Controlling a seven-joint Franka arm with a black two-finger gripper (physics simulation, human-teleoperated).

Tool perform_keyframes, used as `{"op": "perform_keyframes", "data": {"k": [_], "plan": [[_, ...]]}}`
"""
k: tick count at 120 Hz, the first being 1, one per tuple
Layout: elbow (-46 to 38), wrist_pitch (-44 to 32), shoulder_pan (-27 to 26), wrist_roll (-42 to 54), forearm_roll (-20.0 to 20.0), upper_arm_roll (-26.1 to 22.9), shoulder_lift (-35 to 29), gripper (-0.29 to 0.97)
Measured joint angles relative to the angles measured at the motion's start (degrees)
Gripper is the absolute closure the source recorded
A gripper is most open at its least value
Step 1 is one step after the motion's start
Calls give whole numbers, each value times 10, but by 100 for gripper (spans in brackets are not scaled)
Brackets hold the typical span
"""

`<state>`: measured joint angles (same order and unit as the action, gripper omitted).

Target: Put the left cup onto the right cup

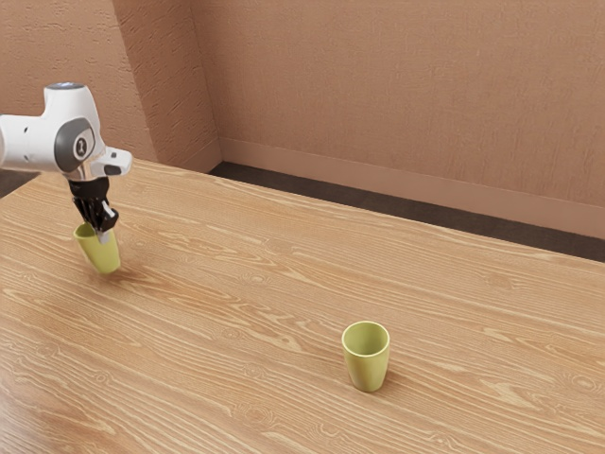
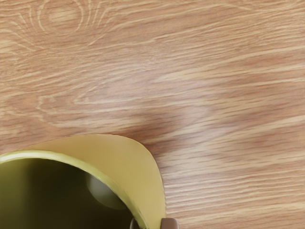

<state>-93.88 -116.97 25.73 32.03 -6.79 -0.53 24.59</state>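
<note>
The left cup, olive green, hangs tilted at the exterior view's left, its base just above the wooden table. My gripper is shut on its rim, one finger inside and one outside. In the wrist view the cup's rim and outer wall curve close under my hand, with a grey fingertip against the wall. The right cup, the same green, stands upright a little right of the exterior view's centre, near the table's front.
A broad stretch of bare wood grain lies between the two cups. The brown walls and a dark strip of floor run behind the table's far edge.
</note>
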Motion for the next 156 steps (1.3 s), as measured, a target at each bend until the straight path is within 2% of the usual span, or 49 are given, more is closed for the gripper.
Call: {"op": "perform_keyframes", "data": {"k": [49,156], "plan": [[-2,25,-43,0,0,1,-49,79],[-15,71,-207,9,2,29,-113,79]]}}
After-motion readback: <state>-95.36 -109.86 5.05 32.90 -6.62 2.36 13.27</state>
